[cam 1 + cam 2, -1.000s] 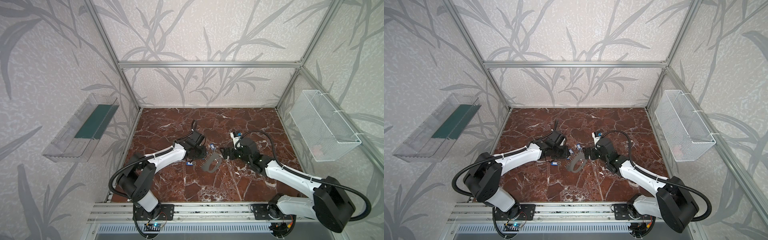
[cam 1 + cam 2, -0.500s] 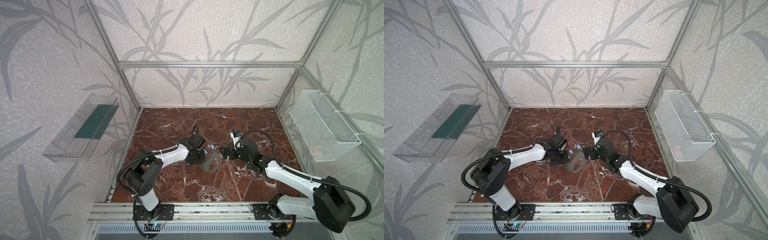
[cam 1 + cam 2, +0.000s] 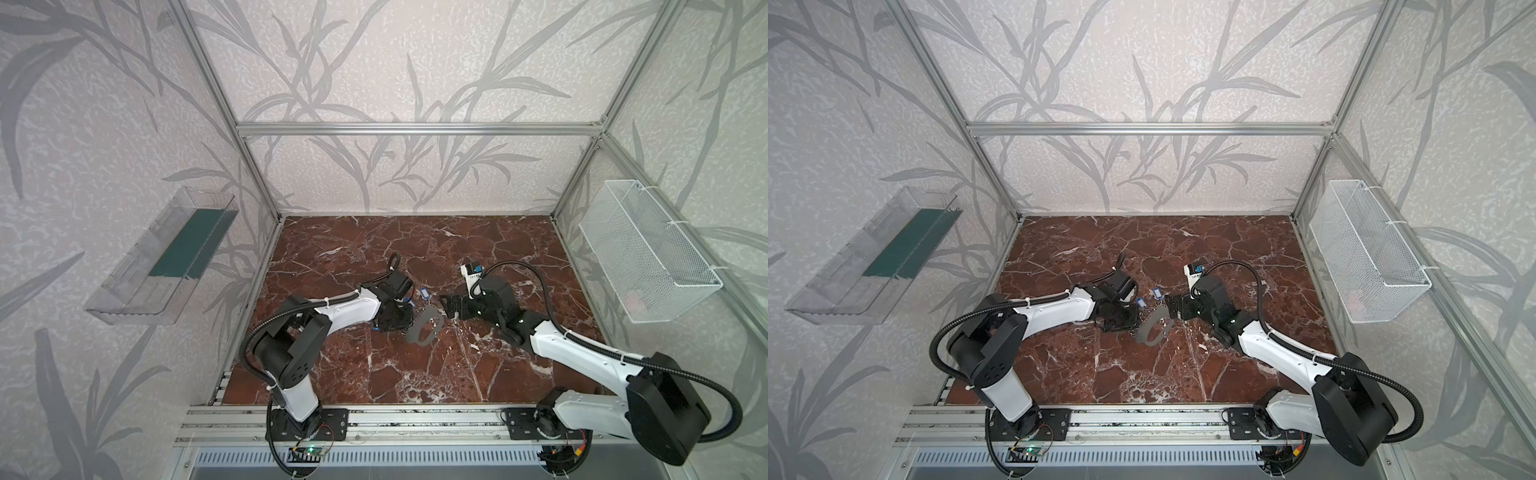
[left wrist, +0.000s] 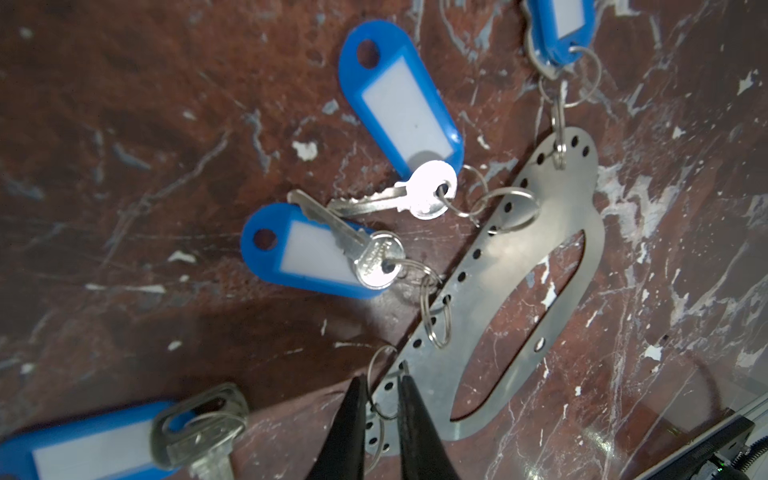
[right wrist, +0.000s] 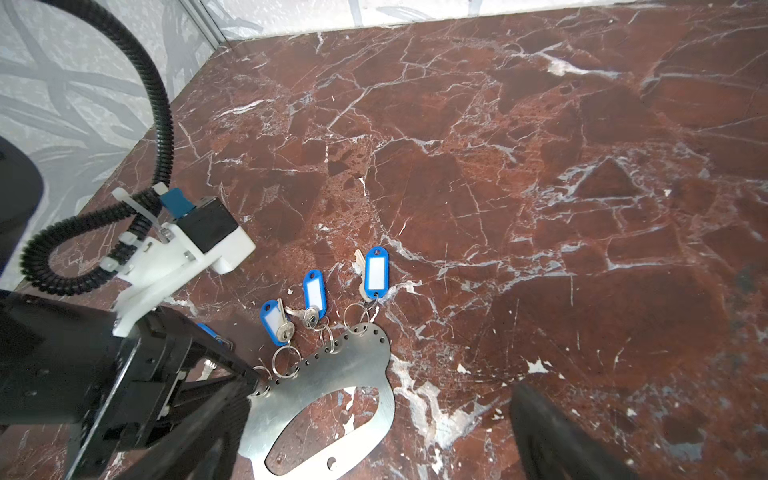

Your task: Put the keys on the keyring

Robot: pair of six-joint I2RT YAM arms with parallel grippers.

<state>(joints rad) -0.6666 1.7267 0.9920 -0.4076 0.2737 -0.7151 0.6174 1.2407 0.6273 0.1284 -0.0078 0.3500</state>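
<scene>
The keyring [image 4: 490, 266], a flat grey half-moon plate, lies mid-floor [image 3: 424, 330] [image 3: 1152, 330]. Three keys with blue tags [image 4: 399, 112] [image 4: 299, 253] [image 4: 561, 25] hang by small rings in its edge holes; the right wrist view shows them too [image 5: 313, 289]. Another blue-tagged key [image 4: 199, 432] lies beside the plate. My left gripper [image 4: 383, 384] [image 3: 405, 322] is at the plate's holed edge, still partly open around that key's small wire ring. My right gripper [image 5: 380, 411] [image 3: 446, 307] stands wide open by the plate's other side, the far finger [image 5: 552, 436] clear of it.
A clear plastic tray [image 3: 166, 257] hangs on the left wall and a white mesh basket [image 3: 648, 253] on the right wall. An aluminium rail [image 3: 415, 419] runs along the front edge of the red marble floor [image 3: 374, 249].
My left gripper has moved in toward the keyring's holed edge and its jaws have narrowed around the small ring. The right arm has not moved.
</scene>
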